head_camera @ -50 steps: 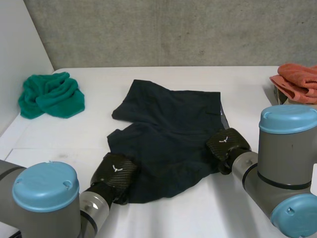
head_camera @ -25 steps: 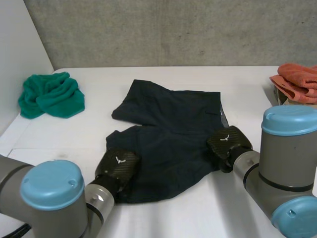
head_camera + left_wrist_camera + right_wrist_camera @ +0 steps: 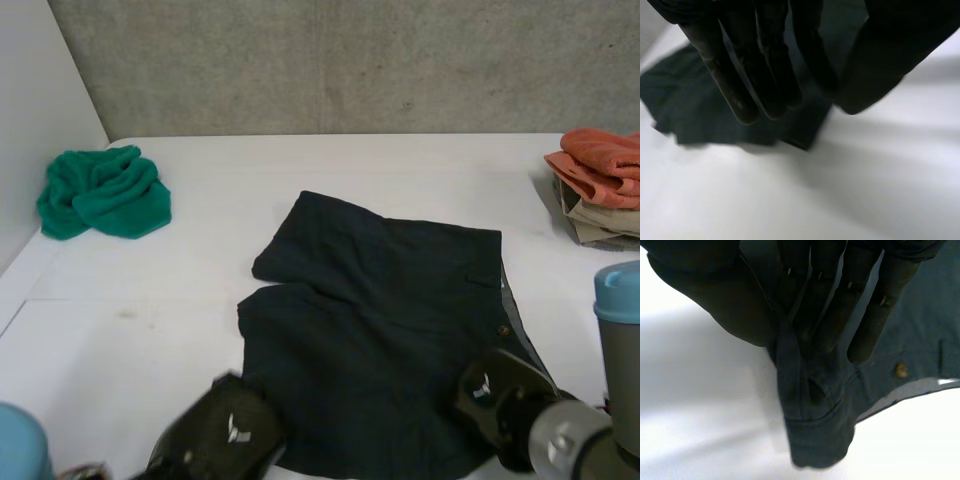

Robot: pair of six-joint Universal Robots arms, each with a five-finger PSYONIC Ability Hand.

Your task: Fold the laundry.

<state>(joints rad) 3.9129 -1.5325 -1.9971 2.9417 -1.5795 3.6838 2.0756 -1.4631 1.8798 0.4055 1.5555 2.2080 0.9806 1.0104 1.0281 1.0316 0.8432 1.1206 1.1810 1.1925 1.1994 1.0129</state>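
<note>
At the table's far left, a crumpled green towel is seen, well apart from the work. Nearer the middle, a pair of navy shorts is spread flat, with the leg openings turned to the left and the waistband to the right, so the long axis runs across the table from side to side.

The left hand is placed at the near left corner, by the hem of the nearer leg. In its wrist view the fingers are held straight with the thumb standing apart. The cloth's corner lies just past the fingertips, and no cloth is seen pinched.

The right hand is set at the near end of the waistband. There a raised fold of the fabric is clamped between the thumb and the straight fingers, with a button lying just beside them.

Both hands are thus found on the near edge, and the whole garment lies away from them, toward the far wall. The coming move is judged to turn on this. The near edge would have to be carried away over the far one, and only the right end looks secured for that. The left corner probably needs to be taken first.

At the far right, an orange cloth is stacked on a beige garment, well apart from the shorts.
</note>
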